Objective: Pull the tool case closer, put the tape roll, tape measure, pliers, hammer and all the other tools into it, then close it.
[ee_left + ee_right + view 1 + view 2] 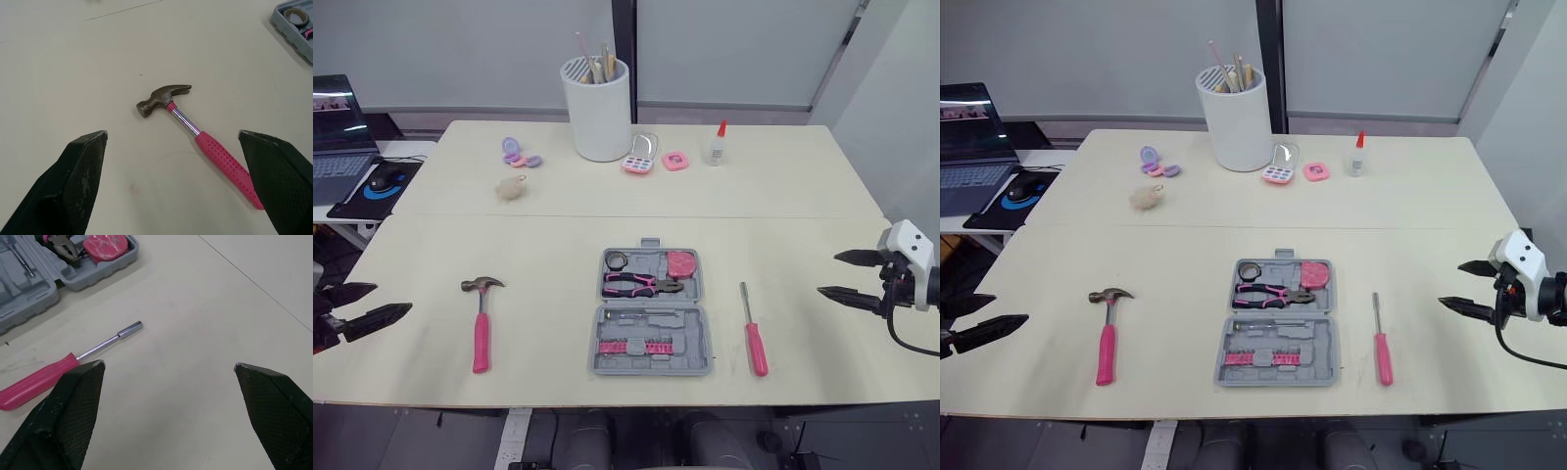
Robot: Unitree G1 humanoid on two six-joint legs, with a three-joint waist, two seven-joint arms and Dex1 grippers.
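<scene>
the grey tool case (651,315) lies open near the middle of the desk (548,245), toward its near edge, with both halves flat. in the far half, the tape roll (617,260) sits at 10 o'clock, the pink tape measure (681,262) at 2 o'clock, and the pliers (641,285) lie across just below them. the near half holds a row of pink bits (631,347).

the hammer (481,323) lies on the desk at 9 o'clock from the case, well apart from it, with its head away from the robot and its pink handle pointing back. the screwdriver (754,333) lies at 3 o'clock from the case, near it but not touching, with its pink handle toward the robot.

the left tool (391,298) hangs off the desk edge at 9 o'clock from the hammer, its fingers (83,181) spread wide and holding nothing. the right tool (828,274) hangs over the desk at 3 o'clock from the screwdriver, also spread wide and empty.

at 12 o'clock from the case, well back, stands a white pot (599,113) of sticks, with a glue bottle (717,144) beside it at 3 o'clock.
</scene>
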